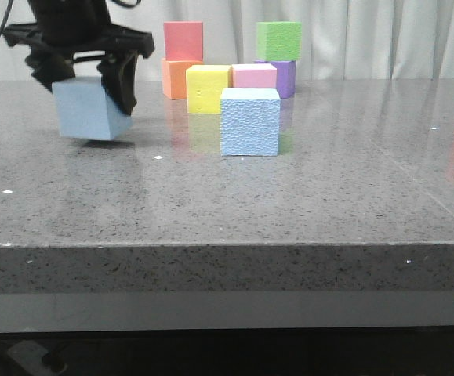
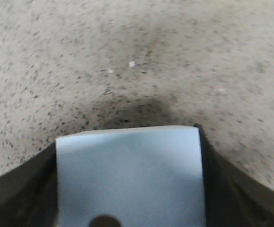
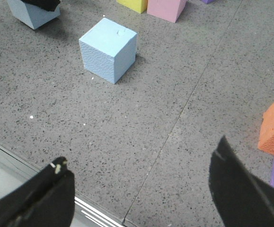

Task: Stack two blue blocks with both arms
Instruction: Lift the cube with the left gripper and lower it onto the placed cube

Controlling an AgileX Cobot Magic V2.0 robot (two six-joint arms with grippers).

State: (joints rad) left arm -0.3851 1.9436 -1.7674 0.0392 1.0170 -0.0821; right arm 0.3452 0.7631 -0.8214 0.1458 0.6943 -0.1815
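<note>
With left pincer (image 1: 93, 74) clamped on one blue block (image 1: 89, 110) and right pincer (image 3: 141, 189) apart, I'd lift clear, then centre over the 3 o'clock block (image 1: 249, 121).

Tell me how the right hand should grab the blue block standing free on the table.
Come from above and close on two opposite vertical faces of the free blue block. It sits flat and upright, its top bare, with open table on both sides. The right hand is already open.
</note>
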